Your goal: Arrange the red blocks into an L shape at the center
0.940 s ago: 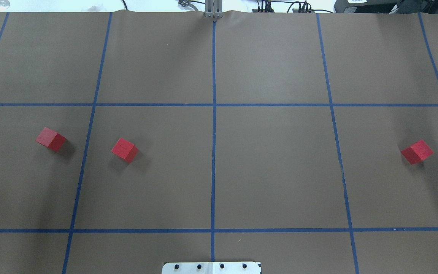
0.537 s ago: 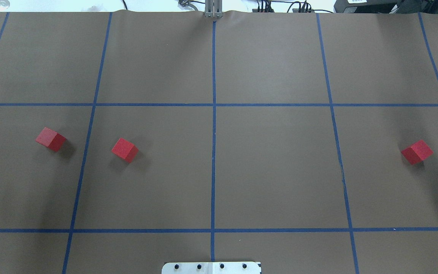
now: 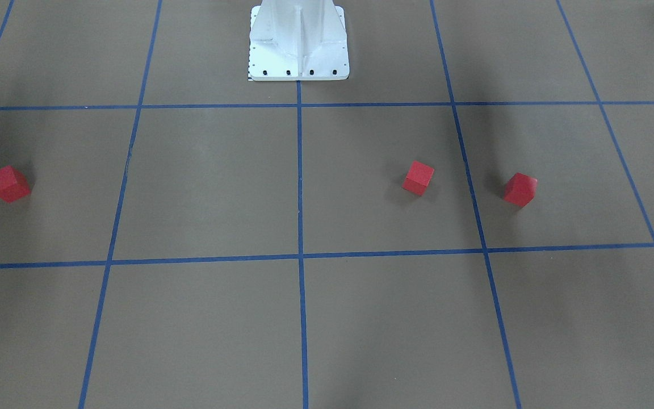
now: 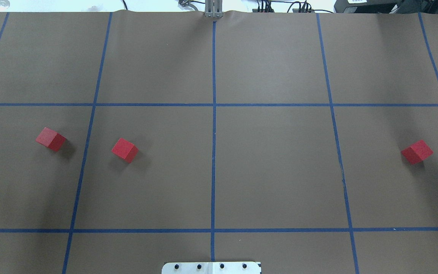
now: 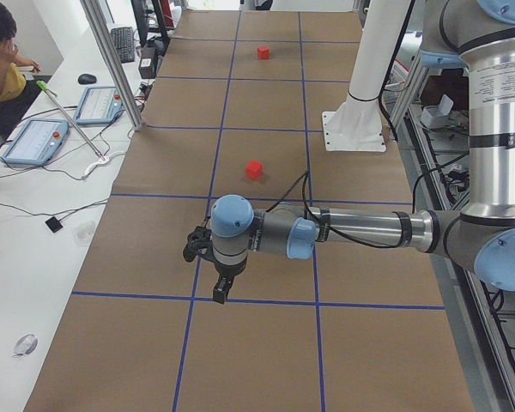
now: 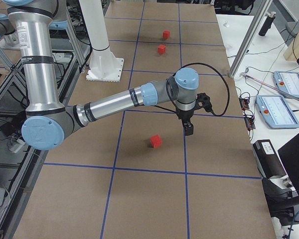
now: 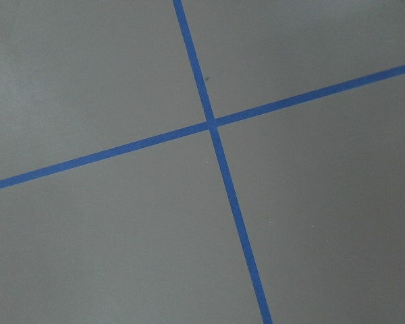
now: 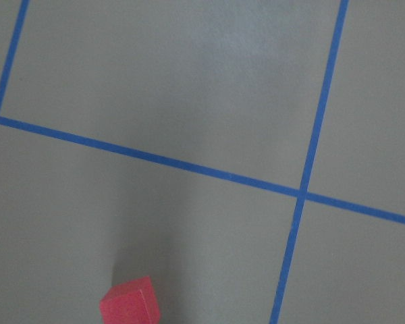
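Three red blocks lie apart on the brown table. In the overhead view two are on the left (image 4: 50, 139) (image 4: 124, 150) and one is at the far right (image 4: 417, 152). The front view shows them mirrored (image 3: 520, 189) (image 3: 418, 178) (image 3: 8, 183). My left gripper (image 5: 221, 290) hangs over a tape line in the exterior left view, nearer the camera than a block (image 5: 254, 169). My right gripper (image 6: 189, 129) hangs just beyond the right block (image 6: 156, 141), which also shows in the right wrist view (image 8: 129, 304). I cannot tell whether either gripper is open or shut.
Blue tape lines (image 4: 213, 152) divide the table into a grid. The robot's white base plate (image 4: 211, 267) sits at the near middle edge. Tablets and cables (image 5: 34, 137) lie on the white bench beyond the far edge, where a person (image 5: 0, 60) sits.
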Robot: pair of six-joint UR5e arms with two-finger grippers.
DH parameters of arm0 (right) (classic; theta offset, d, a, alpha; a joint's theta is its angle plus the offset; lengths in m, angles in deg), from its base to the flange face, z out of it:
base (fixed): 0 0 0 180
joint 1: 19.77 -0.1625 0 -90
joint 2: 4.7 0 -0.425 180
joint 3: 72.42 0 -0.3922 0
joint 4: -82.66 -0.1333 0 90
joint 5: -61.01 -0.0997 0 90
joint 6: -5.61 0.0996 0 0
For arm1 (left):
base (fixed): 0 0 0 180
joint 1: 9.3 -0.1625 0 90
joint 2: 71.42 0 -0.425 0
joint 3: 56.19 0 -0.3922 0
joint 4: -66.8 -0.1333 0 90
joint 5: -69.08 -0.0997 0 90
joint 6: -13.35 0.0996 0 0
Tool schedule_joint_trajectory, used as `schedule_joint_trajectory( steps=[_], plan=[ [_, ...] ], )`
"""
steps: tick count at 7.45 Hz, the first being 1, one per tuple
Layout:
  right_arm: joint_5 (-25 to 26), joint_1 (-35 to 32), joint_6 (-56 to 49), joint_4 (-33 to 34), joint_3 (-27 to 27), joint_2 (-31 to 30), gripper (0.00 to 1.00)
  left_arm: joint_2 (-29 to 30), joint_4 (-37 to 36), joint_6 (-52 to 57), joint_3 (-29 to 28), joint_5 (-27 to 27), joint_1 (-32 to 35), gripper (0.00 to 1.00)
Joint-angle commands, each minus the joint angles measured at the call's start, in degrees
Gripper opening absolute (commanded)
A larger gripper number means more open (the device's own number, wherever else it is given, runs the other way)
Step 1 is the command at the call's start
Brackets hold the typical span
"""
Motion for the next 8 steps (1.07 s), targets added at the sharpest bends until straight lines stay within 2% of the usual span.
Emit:
schedule_joint_trajectory(
  steps=[1,3,4,5,6,7,8],
  plan=[
    [-0.2,0.0,0.6,-4.8,-0.2,0.9,0.99,-0.1,0.7,0.1,0.0,0.0,0.0,1.0],
    [-0.2,0.1,-0.2,-7.8,1.0,-5.4,0.99,-0.1,0.7,0.1,0.0,0.0,0.0,1.0],
    [-0.4,0.2,-0.1,-13.6,2.9,-7.9,0.99,-0.1,0.7,0.1,0.0,0.0,0.0,1.0],
    [-0.3,3.5,1.8,-21.5,3.7,-9.6,0.99,-0.1,0.7,0.1,0.0,0.0,0.0,1.0],
    [0.5,9.3,9.7,-22.9,3.9,-9.8,1.0,-0.1,0.7,0.1,0.0,0.0,-0.1,1.0],
    [4.5,14.4,14.4,-23.7,3.7,-9.8,1.0,-0.1,0.7,0.1,0.0,0.0,0.0,1.0],
    [6.2,18.3,18.2,-25.5,4.1,-10.7,0.99,-0.1,0.7,0.1,-0.1,0.0,-0.1,1.0]
  ],
)
